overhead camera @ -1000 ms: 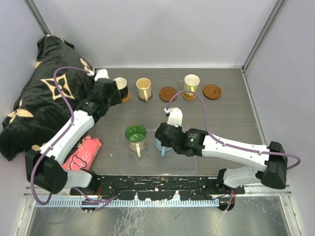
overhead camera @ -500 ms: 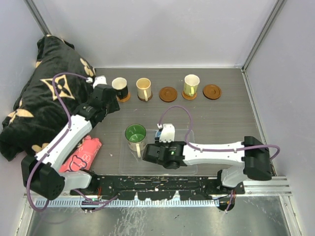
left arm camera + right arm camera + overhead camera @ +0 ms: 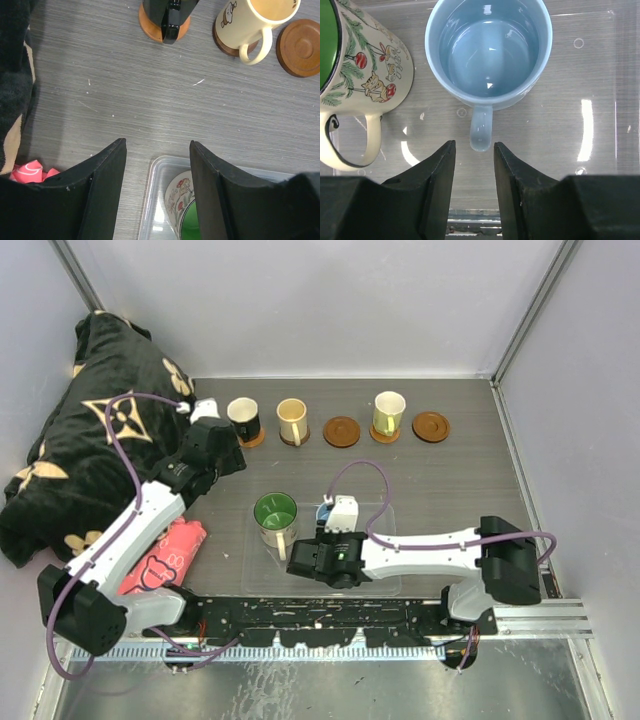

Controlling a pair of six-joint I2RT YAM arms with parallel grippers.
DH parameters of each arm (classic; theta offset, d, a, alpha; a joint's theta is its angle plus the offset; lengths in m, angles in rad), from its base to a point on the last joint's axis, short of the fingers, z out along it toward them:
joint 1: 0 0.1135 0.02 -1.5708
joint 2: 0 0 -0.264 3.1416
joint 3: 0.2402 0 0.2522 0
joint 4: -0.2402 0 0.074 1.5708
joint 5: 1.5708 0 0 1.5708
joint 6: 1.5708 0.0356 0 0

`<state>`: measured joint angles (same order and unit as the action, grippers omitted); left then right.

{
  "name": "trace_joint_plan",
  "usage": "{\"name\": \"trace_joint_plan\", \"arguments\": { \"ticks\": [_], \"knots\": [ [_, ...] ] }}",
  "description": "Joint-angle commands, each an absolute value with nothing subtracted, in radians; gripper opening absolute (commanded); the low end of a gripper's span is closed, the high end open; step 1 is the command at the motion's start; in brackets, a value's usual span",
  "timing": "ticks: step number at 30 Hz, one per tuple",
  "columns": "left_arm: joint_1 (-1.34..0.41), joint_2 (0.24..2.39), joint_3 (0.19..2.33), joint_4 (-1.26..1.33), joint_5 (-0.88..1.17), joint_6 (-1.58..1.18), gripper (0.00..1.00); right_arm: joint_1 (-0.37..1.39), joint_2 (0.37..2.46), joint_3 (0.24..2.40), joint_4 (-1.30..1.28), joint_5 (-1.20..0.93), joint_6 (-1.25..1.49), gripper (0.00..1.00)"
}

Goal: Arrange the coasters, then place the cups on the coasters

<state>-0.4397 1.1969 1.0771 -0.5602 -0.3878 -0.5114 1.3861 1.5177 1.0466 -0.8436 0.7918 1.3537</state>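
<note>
At the back stand a black cup [image 3: 243,418], a cream cup [image 3: 291,420] and a yellow-tan cup [image 3: 389,412], each on a coaster. Two brown coasters [image 3: 341,431] [image 3: 431,426] are bare. The green-inside cup [image 3: 275,516] [image 3: 365,65] and the light blue cup [image 3: 490,50] stand in the clear tray [image 3: 385,580]. My right gripper [image 3: 474,147] [image 3: 316,558] is open. Its fingertips flank the end of the blue cup's handle [image 3: 481,130] without touching it. My left gripper [image 3: 157,150] [image 3: 212,442] is open and empty, above bare table between the black cup [image 3: 167,15] and the tray [image 3: 152,200].
A black patterned cloth [image 3: 80,440] fills the left side. A pink soft item [image 3: 165,550] lies beside the left arm. Grey walls close the back and both sides. In the top view my right arm covers most of the blue cup.
My left gripper has drawn back from the black cup, which stays on its coaster. My right gripper has shifted toward the near edge and narrowed, now lined up with the blue cup's handle.
</note>
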Motion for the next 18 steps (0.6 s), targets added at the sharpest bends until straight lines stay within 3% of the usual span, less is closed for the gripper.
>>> {"name": "trace_joint_plan", "arguments": {
  "ticks": [1, 18],
  "knots": [
    [-0.446, 1.167, 1.075, -0.549, -0.386, -0.515, 0.55, 1.37, 1.537, 1.032, -0.816, 0.854, 1.385, 0.42],
    [-0.456, 1.195, 1.089, -0.55, -0.397, -0.503, 0.55, 1.265, 1.578, 0.995, -0.66, 0.798, 1.232, 0.4]
  ]
}}
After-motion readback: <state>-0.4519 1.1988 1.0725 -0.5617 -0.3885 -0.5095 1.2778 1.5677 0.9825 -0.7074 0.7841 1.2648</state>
